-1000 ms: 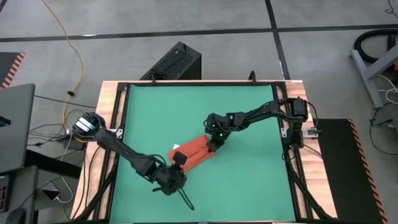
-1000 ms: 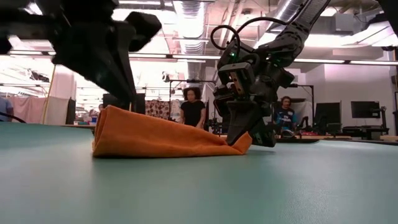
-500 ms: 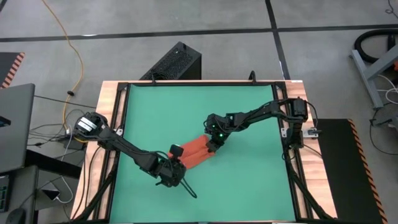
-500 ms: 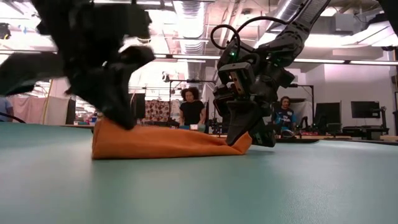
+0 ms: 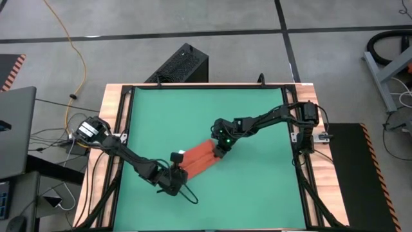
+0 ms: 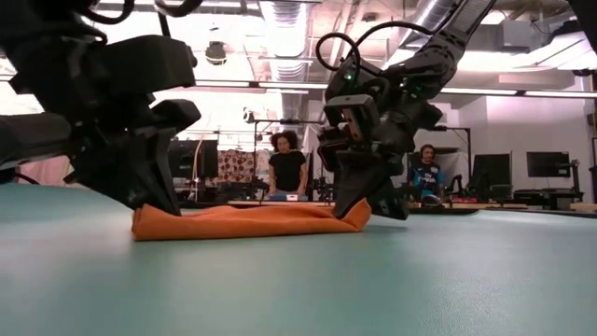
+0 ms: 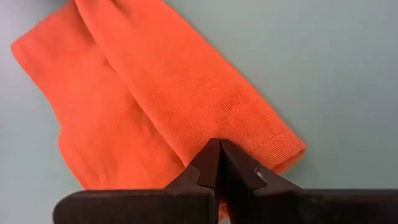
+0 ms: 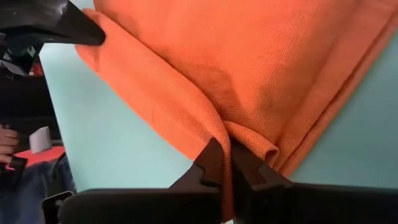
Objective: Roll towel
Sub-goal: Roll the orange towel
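Behind the table, the low view shows a large workshop room with ceiling pipes, lamps and screens, and a person in dark clothes [image 6: 285, 170] stands far at the back. Around the table the floor is grey concrete, with a black box [image 5: 178, 64] beyond the far edge and a yellow cable [image 5: 72, 51] on the floor. On the green table mat [image 5: 257, 187], which has a wooden frame, lies the towel [image 5: 199, 157], a rust-orange cloth folded into a long flat band, placed diagonally near the middle of the mat. No container is in view. A small white patch shows at the towel's left end in the high view, but no writing can be read on it. The left gripper [image 7: 219, 155] is at the towel's end nearer to the front edge of the table; its fingers are pressed together, and their tips rest on the cloth near its hemmed corner without cloth between them. The right gripper [image 8: 225, 154] is at the opposite, far end of the towel; its fingers are almost together and pinch a fold of the cloth, which bunches up around the tips. In the low view the towel lies flat on the mat between both grippers.
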Controlling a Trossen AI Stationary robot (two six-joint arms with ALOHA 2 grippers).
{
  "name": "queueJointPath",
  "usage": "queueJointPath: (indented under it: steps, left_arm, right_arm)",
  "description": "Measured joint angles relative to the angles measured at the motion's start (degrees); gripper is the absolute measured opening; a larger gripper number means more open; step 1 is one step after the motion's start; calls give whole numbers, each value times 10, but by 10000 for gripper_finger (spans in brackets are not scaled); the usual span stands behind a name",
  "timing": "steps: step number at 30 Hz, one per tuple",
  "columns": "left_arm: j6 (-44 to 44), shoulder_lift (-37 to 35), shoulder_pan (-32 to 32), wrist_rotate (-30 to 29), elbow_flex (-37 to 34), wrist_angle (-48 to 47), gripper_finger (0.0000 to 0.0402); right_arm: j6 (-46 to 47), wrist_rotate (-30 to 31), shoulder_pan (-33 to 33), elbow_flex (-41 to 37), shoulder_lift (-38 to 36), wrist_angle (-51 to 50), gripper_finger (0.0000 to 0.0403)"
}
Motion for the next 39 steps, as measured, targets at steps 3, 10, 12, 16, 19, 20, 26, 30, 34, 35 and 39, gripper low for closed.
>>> queueJointPath:
  steps: [3,10,12,16,19,20,26,30,34,35,39]
  left_arm:
    - [-11,0,-3,-6,-7,0,0]
    - [-10,0,-10,-3,-7,-2,0]
    - [-13,0,-12,-3,-7,-7,0]
    - [-21,0,-19,-2,-7,-17,0]
    - [-22,1,-22,-2,-8,-23,0]
    - [-23,1,-22,-2,-8,-26,0]
    - [-27,1,-24,-2,-7,-38,0]
    - [-20,1,-24,-2,-7,-40,0]
    - [-6,1,-24,-4,-7,-47,0]
    - [-1,1,-24,-4,-7,-48,0]
    - [15,1,-24,-4,-7,-52,0]
  right_arm:
    - [-21,6,2,0,0,17,32]
    - [-51,13,10,0,-5,37,50]
    - [-63,14,12,0,-5,37,57]
    - [-80,11,9,0,-5,37,73]
    - [-83,10,4,0,-9,39,84]
    - [-86,8,2,0,-12,40,88]
    - [-112,6,-7,0,-40,35,115]
    - [-141,7,-17,-1,-52,48,122]
    - [-186,39,-18,0,-46,108,106]
    - [-200,45,-18,0,-40,116,98]
    - [-242,78,-17,-1,-37,111,50]
